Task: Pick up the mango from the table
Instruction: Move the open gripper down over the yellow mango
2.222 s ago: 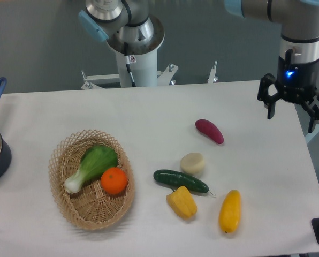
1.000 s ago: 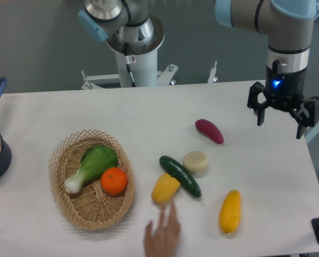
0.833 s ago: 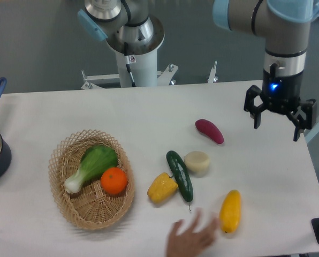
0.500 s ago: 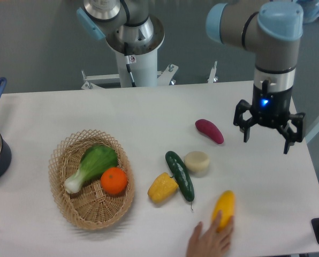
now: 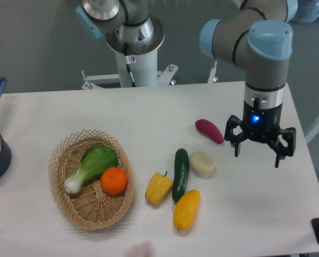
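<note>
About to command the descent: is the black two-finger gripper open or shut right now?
Open. The black two-finger gripper hangs above the white table with its fingers spread wide apart and nothing between them.

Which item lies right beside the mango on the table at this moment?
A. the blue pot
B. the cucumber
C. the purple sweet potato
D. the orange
B: the mango lies with its upper end against the lower end of the cucumber, far from the other three.
</note>
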Controlling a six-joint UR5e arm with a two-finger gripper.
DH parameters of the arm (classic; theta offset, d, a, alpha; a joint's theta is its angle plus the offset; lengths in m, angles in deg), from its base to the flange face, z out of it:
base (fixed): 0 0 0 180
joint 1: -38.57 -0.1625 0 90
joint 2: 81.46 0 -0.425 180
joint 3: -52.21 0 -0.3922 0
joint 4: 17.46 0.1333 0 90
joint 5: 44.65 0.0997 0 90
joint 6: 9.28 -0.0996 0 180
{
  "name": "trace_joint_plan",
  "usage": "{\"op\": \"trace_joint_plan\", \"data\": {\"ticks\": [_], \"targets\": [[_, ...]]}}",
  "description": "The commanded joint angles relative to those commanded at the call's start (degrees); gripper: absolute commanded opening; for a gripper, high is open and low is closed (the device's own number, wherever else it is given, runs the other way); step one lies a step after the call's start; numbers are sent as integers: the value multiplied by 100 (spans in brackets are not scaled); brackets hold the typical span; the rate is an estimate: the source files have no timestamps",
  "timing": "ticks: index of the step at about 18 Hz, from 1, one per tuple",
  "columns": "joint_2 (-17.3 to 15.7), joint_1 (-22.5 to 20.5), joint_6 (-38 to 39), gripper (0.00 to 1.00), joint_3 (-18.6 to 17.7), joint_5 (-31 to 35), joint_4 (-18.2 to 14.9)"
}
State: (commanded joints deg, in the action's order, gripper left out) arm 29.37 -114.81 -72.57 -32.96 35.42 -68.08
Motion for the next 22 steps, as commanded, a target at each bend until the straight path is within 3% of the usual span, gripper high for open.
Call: {"op": "trace_joint_plan", "data": {"ticks": [5, 10, 19, 22], "targets": [[307, 369, 1412, 100, -79, -52, -17], [913, 572, 2091, 100, 52, -105, -9], [1327, 712, 2180, 100, 62, -308, 26], [1415, 774, 2136, 100, 27, -281, 350]]}}
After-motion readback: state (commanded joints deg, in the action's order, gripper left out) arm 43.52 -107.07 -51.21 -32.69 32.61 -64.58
